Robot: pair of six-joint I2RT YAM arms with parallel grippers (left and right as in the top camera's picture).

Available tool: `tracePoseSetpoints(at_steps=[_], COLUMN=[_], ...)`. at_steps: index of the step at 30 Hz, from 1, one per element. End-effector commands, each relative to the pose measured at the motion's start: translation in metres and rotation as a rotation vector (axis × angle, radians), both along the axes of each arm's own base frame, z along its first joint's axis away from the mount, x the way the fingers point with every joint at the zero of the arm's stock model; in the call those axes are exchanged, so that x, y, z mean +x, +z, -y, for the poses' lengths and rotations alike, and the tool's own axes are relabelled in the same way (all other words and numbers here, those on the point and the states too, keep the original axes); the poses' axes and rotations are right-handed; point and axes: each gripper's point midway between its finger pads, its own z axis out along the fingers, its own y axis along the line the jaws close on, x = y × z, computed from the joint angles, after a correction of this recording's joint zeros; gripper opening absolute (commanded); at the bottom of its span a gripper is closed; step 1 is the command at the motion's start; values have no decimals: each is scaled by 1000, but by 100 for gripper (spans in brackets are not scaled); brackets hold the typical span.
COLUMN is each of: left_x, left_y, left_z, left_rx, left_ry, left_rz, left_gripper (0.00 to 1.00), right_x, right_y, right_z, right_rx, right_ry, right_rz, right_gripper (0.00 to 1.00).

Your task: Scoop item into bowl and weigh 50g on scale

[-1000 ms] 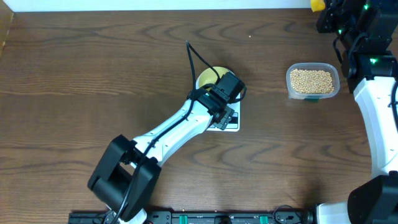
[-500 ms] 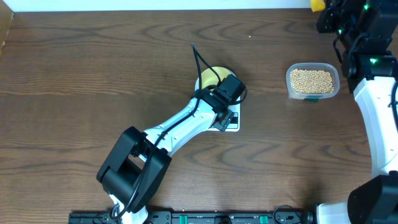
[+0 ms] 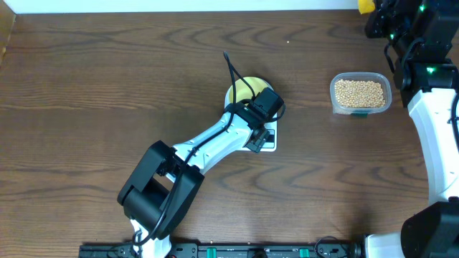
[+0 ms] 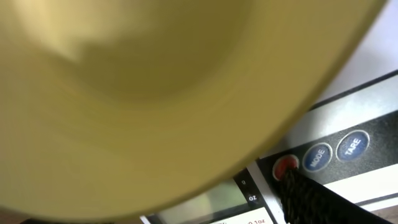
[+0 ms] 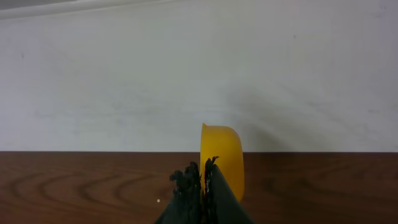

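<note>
The pale yellow bowl [image 3: 242,87] stands on the white scale [image 3: 267,142], half hidden under my left gripper [image 3: 257,100]. In the left wrist view the bowl [image 4: 143,93] fills most of the picture, blurred, just above the scale [image 4: 373,87] and its grey display [image 4: 221,199]. One black finger [image 4: 308,196] shows beside the buttons; the jaws stand open around the bowl's near side. The beans [image 3: 360,92] lie in a clear tub [image 3: 334,102] at the right. My right gripper [image 5: 203,169] is shut on a yellow scoop [image 5: 222,158], held edge-on by the back wall.
The right arm [image 3: 430,107] runs down the table's right side, with the scoop's tip [image 3: 366,6] at the top edge. The left arm [image 3: 208,147] crosses the middle from its base at the bottom. A white wall [image 5: 199,74] lines the back. One stray bean [image 5: 158,200] lies on the wood.
The left arm's elbow has swung to the right and its gripper has come down slightly at the bowl. The right arm and the scoop have not moved.
</note>
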Motion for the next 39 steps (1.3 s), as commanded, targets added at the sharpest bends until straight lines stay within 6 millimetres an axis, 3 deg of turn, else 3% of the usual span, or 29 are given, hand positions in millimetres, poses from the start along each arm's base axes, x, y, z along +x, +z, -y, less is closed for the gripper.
tracePoseSetpoints(at_steps=[1,39], left_x=[2,8], left_y=[-4,-6], left_z=[-3,-3], left_rx=[20,22], left_ry=[12,5], left_rz=[5,35], left_gripper=[84,84], right_x=[2,-1], right_y=[2,-6], right_z=[-2,-2], right_rx=[-3,-1], right_ry=[-1,-1], right_rz=[4,-32], right_gripper=[1,1])
